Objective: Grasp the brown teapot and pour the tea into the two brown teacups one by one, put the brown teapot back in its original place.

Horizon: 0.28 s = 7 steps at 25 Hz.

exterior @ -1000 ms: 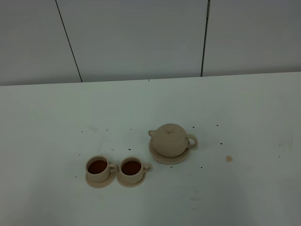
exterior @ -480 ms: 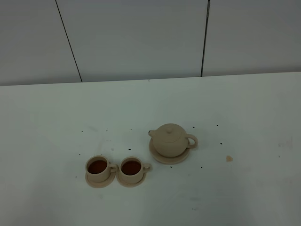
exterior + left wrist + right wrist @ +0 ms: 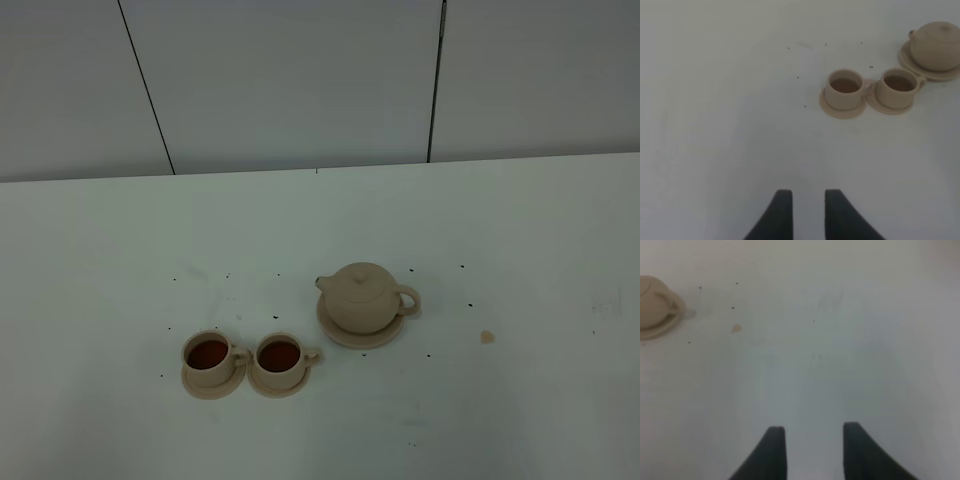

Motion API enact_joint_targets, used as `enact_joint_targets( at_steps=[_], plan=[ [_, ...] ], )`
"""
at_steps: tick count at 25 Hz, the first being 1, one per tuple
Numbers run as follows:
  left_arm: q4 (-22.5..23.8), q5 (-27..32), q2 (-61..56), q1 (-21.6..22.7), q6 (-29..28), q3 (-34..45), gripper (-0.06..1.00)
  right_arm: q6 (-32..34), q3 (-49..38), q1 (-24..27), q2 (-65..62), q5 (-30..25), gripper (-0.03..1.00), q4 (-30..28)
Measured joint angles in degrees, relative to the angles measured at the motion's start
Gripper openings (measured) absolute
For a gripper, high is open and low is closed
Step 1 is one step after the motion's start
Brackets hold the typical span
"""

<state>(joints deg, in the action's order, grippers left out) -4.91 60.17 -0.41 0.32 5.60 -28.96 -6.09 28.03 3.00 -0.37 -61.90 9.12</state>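
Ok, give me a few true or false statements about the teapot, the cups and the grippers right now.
1. The brown teapot sits on its saucer. True.
2. Both teacups are empty. False: both hold dark tea.
3. The right gripper grips the teapot handle. False: it is open over bare table.
4. The left gripper holds nothing. True.
5. The teapot lies on its side. False: it stands upright.

Lab-like test setup: bare white table (image 3: 520,230), plain panelled wall (image 3: 300,80).
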Motion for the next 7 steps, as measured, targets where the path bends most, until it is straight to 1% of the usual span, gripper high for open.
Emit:
enact_joint_targets(
  at_steps=[7],
  plan=[
    [0.00,0.00,0.00,0.00,0.00,0.00,0.23,0.00,0.00,0.00,0.00,0.00,0.27,0.00]
  ],
)
